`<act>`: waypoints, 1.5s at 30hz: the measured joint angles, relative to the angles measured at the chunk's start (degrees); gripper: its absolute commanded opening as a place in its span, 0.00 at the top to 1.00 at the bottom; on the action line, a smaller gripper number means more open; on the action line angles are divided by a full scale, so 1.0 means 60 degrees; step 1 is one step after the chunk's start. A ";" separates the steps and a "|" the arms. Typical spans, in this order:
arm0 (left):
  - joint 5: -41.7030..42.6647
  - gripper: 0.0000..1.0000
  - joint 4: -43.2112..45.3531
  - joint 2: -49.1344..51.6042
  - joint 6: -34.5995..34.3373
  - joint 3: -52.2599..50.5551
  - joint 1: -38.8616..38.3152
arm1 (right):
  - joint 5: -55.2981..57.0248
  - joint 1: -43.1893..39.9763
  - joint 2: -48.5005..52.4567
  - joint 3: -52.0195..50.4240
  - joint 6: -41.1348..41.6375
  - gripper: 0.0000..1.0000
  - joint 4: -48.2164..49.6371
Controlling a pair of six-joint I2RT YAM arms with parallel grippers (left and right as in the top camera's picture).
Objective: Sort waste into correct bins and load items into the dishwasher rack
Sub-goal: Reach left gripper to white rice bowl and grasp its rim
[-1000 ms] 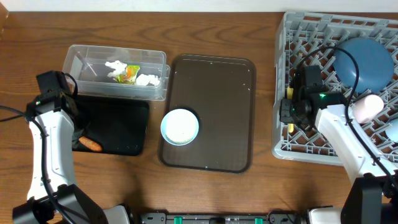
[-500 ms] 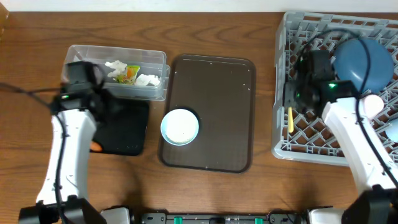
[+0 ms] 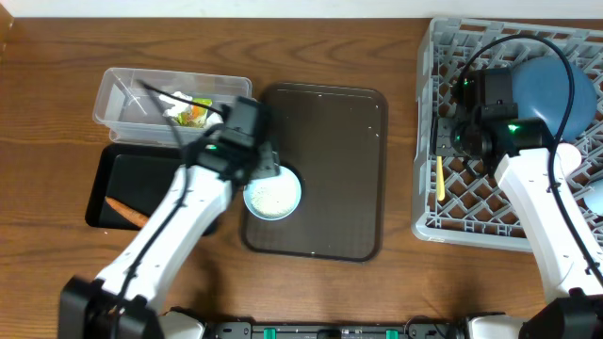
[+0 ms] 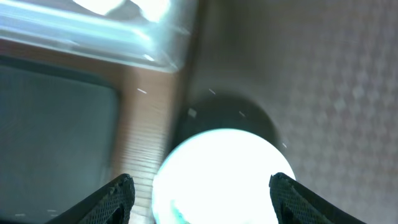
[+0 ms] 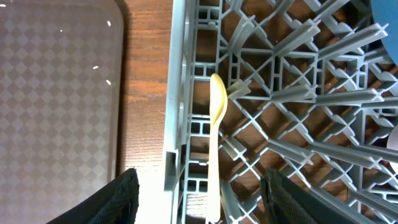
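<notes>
The white-inside light blue bowl (image 3: 274,194) sits at the near left corner of the large dark brown serving tray (image 3: 330,113). The left end effector (image 4: 202,188) hovers over it, its jaws spread wide to either side of the rim and gripping nothing. In the left wrist view the bowl's inside is washed out and blurred, so its contents cannot be made out.

Just left of it lie the shallow black rectangular tray (image 3: 151,179), holding the small orange carrot-like stick (image 3: 125,213), and behind that the clear plastic rectangular tub (image 3: 122,99), with white tissue bits and the orange-yellow-green wrapper (image 3: 193,113) partly hidden by the arm.

Across the wooden bench (image 3: 311,47), the large grey plastic rack (image 3: 429,212) holds the pale yellow spoon (image 5: 216,143) lying along its left edge. The right end effector (image 5: 200,186) is above it, jaws apart and empty. Further in are the dark blue round plate (image 3: 551,89) and the pink cup (image 3: 565,155); the light blue cup (image 3: 595,196) is cut off at the edge.
</notes>
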 measured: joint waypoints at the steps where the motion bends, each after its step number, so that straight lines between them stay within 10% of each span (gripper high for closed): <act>1: -0.0007 0.28 0.0022 0.0186 -0.0076 0.0000 -0.0204 | 0.0000 0.0000 0.0000 0.0000 0.0000 0.37 -0.0011; 17: -0.0007 0.29 0.0896 0.2521 -0.0780 0.0000 -0.2004 | 0.0000 0.0000 0.0000 0.0000 0.0000 0.37 -0.0055; 45: -0.0004 0.70 0.1395 0.3053 -0.1093 0.0000 -0.2342 | 0.0004 0.0000 0.0000 0.0000 0.0000 0.37 -0.0171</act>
